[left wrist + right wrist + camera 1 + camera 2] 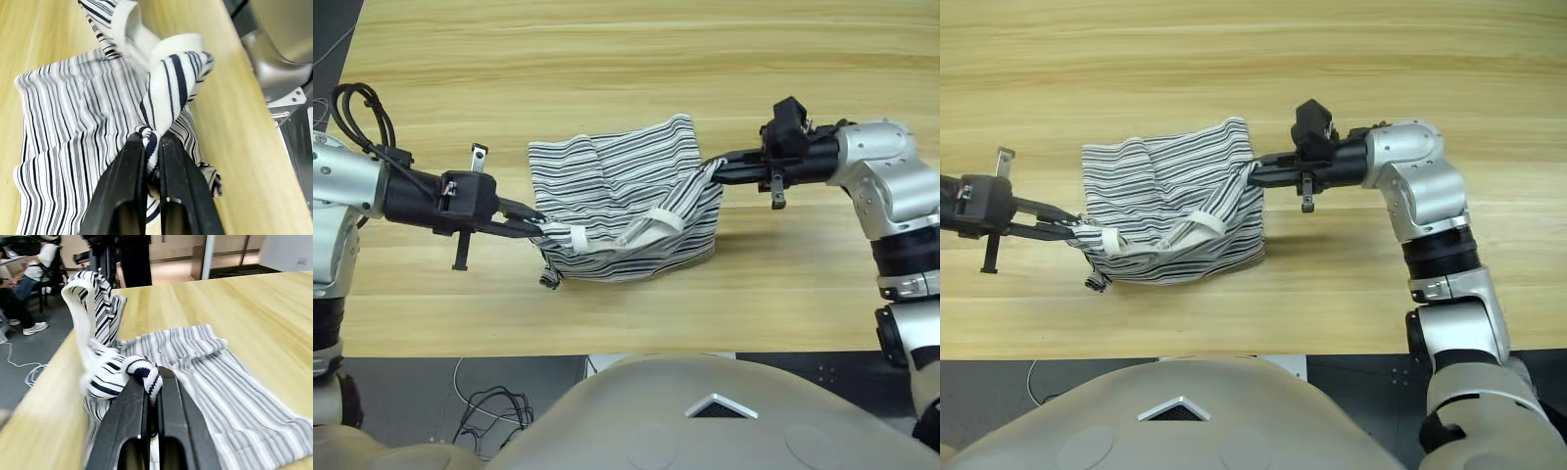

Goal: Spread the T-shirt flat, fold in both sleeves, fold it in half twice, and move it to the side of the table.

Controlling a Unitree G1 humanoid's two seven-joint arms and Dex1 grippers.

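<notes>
Black cables (494,406) (loosely looped) lie on the dark grey floor (401,392).

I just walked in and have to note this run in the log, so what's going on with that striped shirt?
The robot has the striped T-shirt gripped from both sides. The left pincer is shut on a bunched edge at the robot's left, and the right pincer is shut on the fabric at the opposite side. The shirt lies mostly flat on the wooden table, its near edge lifted between them, with the sleeves already folded in and the halving under way.
</notes>
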